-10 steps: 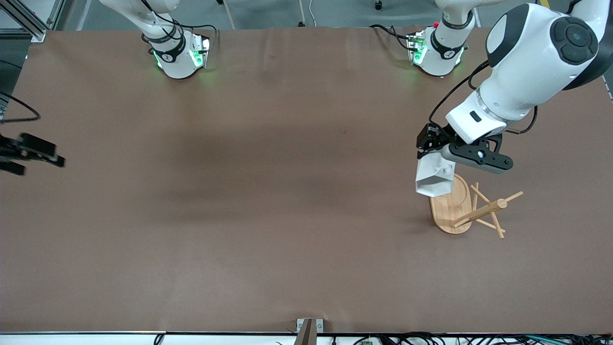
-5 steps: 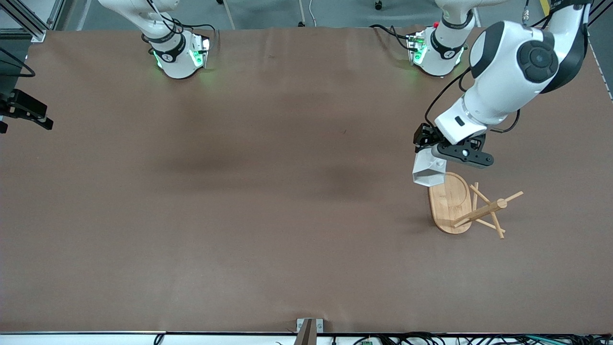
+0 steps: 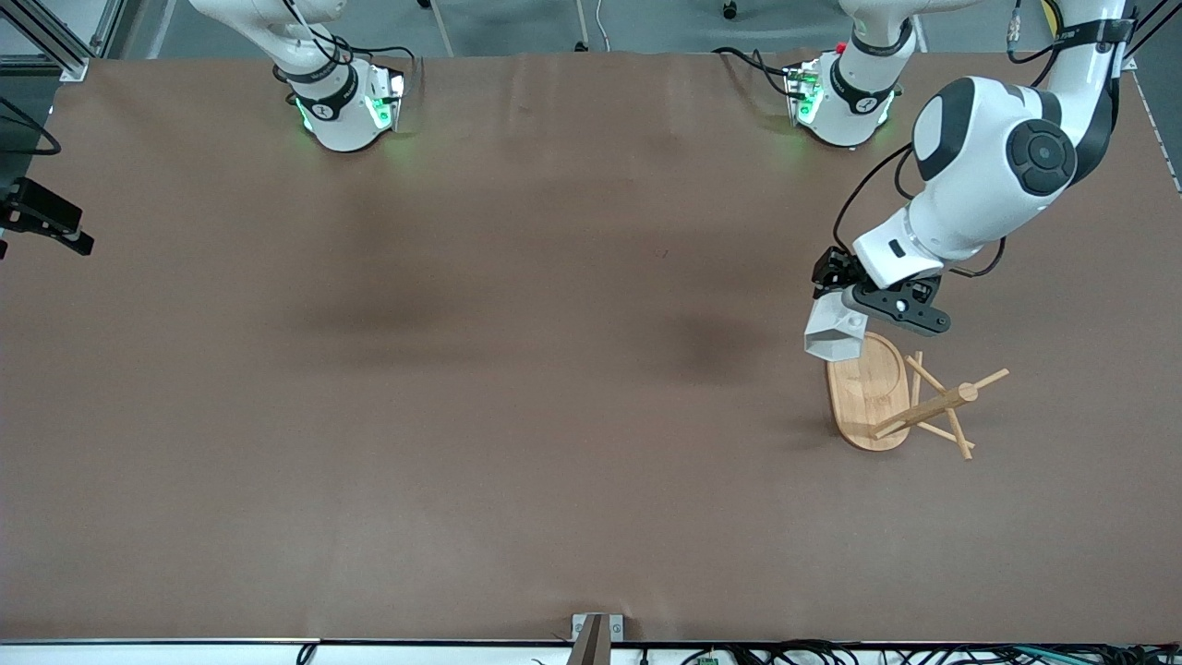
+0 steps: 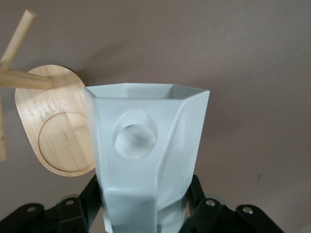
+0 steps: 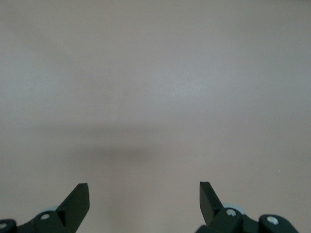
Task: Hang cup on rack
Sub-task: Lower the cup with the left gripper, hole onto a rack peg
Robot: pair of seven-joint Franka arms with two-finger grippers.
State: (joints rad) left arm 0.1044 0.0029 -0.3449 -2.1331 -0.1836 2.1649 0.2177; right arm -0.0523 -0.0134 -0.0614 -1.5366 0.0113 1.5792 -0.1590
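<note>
The white faceted cup (image 3: 834, 334) is held in my left gripper (image 3: 838, 303), which is shut on its lower body. It hangs in the air with its rim over the edge of the rack's oval base (image 3: 866, 395). In the left wrist view the cup (image 4: 146, 145) shows a flat face with a round dimple, black fingers (image 4: 91, 195) on either side. The bamboo rack's post and thin pegs (image 3: 942, 404) lie beside the cup, toward the left arm's end. My right gripper (image 3: 46, 224) is open and empty at the right arm's end of the table, also in its wrist view (image 5: 144, 188).
The brown table (image 3: 517, 388) carries only the rack. The two arm bases (image 3: 343, 109) stand along the edge farthest from the front camera. The rack's base and one peg (image 4: 19, 36) show beside the cup in the left wrist view.
My left arm has come lower with the cup, staying over the edge of the rack's base. My right gripper has moved toward the robots' side of the table.
</note>
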